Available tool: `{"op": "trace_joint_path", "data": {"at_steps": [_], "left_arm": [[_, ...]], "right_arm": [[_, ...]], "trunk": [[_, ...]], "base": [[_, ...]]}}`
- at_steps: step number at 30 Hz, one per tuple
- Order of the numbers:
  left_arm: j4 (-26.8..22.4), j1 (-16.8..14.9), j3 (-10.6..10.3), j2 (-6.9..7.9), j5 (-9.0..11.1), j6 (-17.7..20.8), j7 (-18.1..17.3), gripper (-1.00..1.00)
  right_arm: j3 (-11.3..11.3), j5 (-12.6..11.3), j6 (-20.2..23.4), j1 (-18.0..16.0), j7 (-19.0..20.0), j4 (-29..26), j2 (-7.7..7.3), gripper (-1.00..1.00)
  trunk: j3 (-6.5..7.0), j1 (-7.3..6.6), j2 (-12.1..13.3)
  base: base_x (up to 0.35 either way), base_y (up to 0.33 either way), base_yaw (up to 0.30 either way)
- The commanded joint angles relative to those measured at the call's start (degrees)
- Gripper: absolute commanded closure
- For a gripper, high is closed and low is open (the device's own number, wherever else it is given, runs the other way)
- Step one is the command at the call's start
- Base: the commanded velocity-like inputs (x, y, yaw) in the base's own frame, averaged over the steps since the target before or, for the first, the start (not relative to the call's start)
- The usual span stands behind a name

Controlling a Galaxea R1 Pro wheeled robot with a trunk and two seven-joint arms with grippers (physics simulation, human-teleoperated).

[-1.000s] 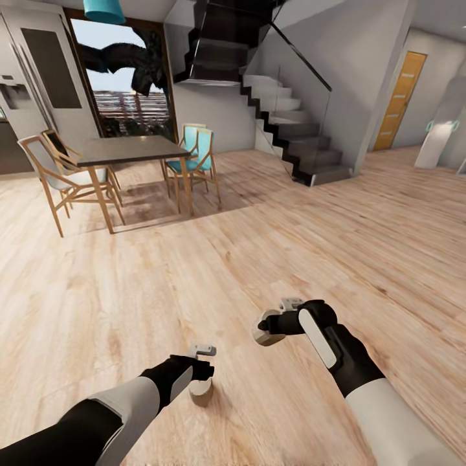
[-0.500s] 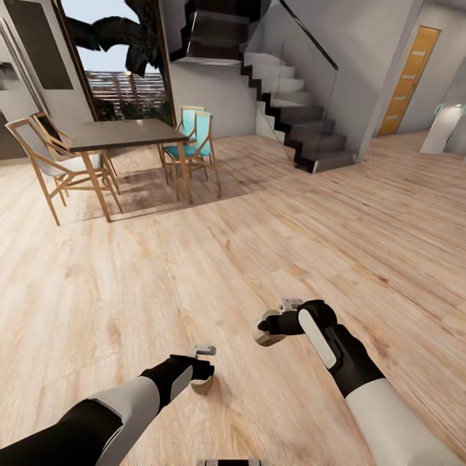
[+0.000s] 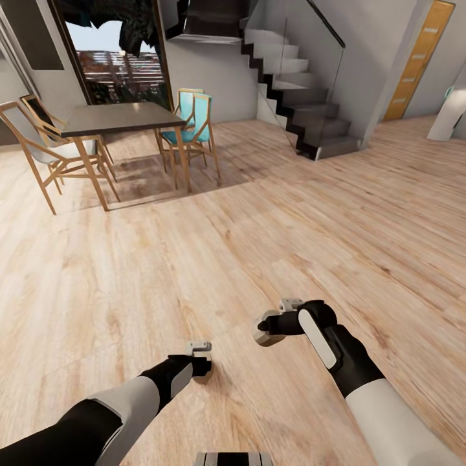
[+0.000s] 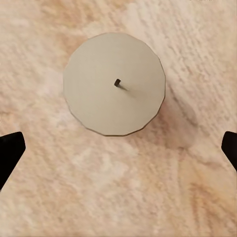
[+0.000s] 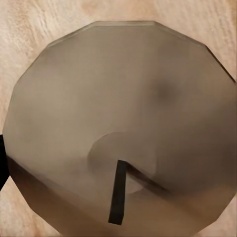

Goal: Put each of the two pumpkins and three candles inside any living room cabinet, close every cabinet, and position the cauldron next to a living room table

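1. Lowering over its target, the robot's left gripper (image 3: pixel 201 370) now covers most of the grey-beige candle (image 4: pixel 114 84) in the head view. A second ago the candle's whole side showed below the fingers. The head camera has also tipped downwards in that time, so the dining table (image 3: pixel 116 118) and the staircase (image 3: pixel 304 97) sit higher in the picture. The room itself has not moved.

2. Reading the change for the task, the pick-up of this candle looks close but is not yet made. No cabinet shows from here, so the stowing of the candles appears to lie well ahead.

3. Standing upright on the pale wooden floor (image 3: pixel 259 226), the grey-beige candle shows its flat top and short dark wick to the left wrist camera. The left gripper's jaws are spread wide, with one black fingertip (image 4: pixel 10 153) at each edge of that view and bare floor between them. The candle lies ahead of the line between the tips and touches neither, so the gripper likely needs to shift until the tips flank the candle before closing.

4. Held out over the floor, the right gripper (image 3: pixel 266 327) appears clamped on a whitish candle (image 3: pixel 261 336). The candle's top and wick loom very close in the right wrist view. It is carried well apart from the candle on the floor.
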Motion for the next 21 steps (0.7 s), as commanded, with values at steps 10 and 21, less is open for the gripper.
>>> {"op": "trace_joint_path", "data": {"at_steps": [10,21], "left_arm": [[-0.08,0.0,-0.55,0.01,0.58,0.13,0.33,-1.0],[-0.07,0.0,-0.48,0.01,0.58,0.15,0.33,-1.0]], "right_arm": [[0.19,-0.66,0.12,-0.04,-0.56,-0.05,-0.05,1.0],[0.17,-0.66,0.12,-0.04,-0.58,-0.05,-0.06,1.0]], "trunk": [[-0.04,-0.01,-0.02],[-0.04,-0.01,-0.02]], "base": [[0.0,0.0,0.0],[0.2,0.0,0.0]]}}
